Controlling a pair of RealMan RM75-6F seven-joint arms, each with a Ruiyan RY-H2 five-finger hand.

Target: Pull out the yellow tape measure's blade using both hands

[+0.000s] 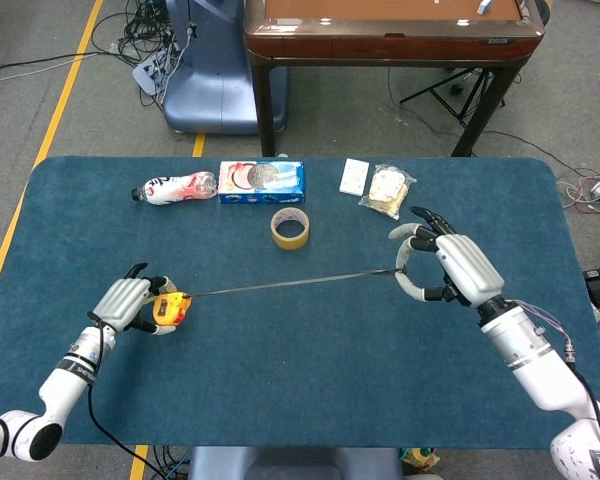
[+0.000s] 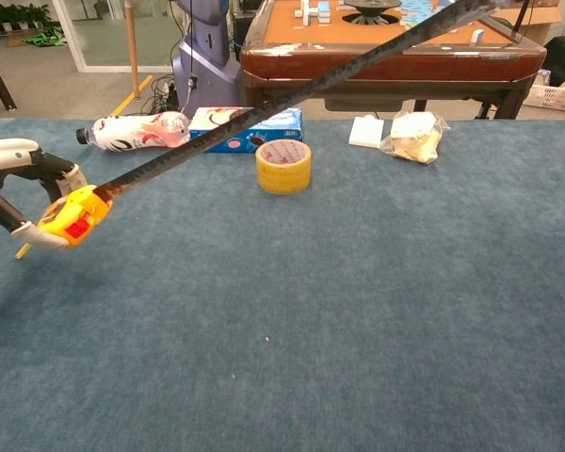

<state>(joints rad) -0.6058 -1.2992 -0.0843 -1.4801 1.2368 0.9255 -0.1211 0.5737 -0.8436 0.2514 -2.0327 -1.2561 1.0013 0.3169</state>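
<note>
Left robot hand (image 1: 125,302) grips the yellow tape measure (image 1: 167,309) near the left edge of the surface (image 1: 310,380), its fingers wrapped around the case; the chest view shows the same hold, with the case raised a little above the blue cloth. Right robot hand (image 1: 450,268) pinches the far end of the blade (image 1: 290,284) between thumb and a finger, the other fingers curled loosely; this hand shows only in the head view. Between the two hands the dark blade runs in a long, nearly straight line, drawn well out of the case and lifted clear of the cloth.

Along the far side of the surface lie a plastic bottle (image 1: 173,187) with a red and white label on its side, a blue biscuit box (image 1: 261,181) just beside it, a roll of yellowish tape (image 1: 290,227) in front of the box, a small white packet (image 1: 354,176), and a clear bag (image 1: 388,190) of pale contents next to it.

Beyond the surface stands a brown wooden table (image 1: 390,38) on dark legs. A blue-grey machine base (image 1: 210,85) sits on the grey floor to its left, with a tangle of cables (image 1: 145,40) nearby and a yellow line (image 1: 65,110) marked on the floor.
</note>
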